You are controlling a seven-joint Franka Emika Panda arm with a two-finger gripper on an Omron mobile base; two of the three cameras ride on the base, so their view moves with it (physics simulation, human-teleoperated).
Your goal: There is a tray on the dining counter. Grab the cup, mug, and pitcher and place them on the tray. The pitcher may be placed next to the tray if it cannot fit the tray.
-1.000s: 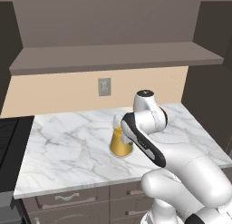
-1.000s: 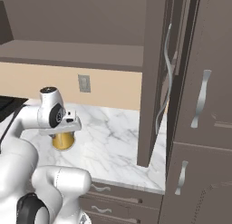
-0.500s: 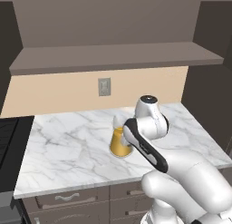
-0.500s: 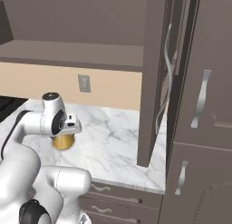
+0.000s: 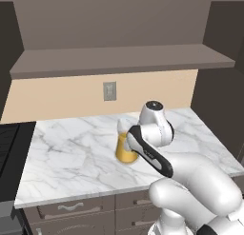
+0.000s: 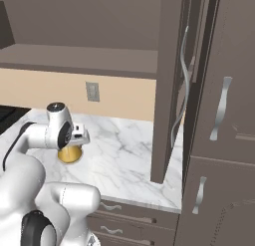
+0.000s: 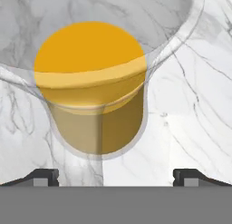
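One pitcher (image 7: 90, 89) sits right under my hand, high in the centre-left of the hand view, its clear glass flaring wide toward the top edge and its orange-yellow liquid showing as a round disc. My two fingers (image 7: 45, 177) stand spread wide, one tip at the lower left and one at the lower right, and they grip nothing; the glass lies above the left tip and the gap, apart from both. In the left base view the pitcher (image 5: 125, 151) stands upright near the middle of the frame on the marble worktop (image 5: 71, 158), partly covered by my arm. In the right base view it (image 6: 69, 154) shows at centre left as a yellow patch just below my hand, on the same worktop (image 6: 124, 155). A grey wall outlet (image 5: 109, 91) sits on the beige wall above centre, under a long brown shelf (image 5: 119, 63). A tall cabinet (image 6: 219, 115) with curved handles fills the right of the right base view
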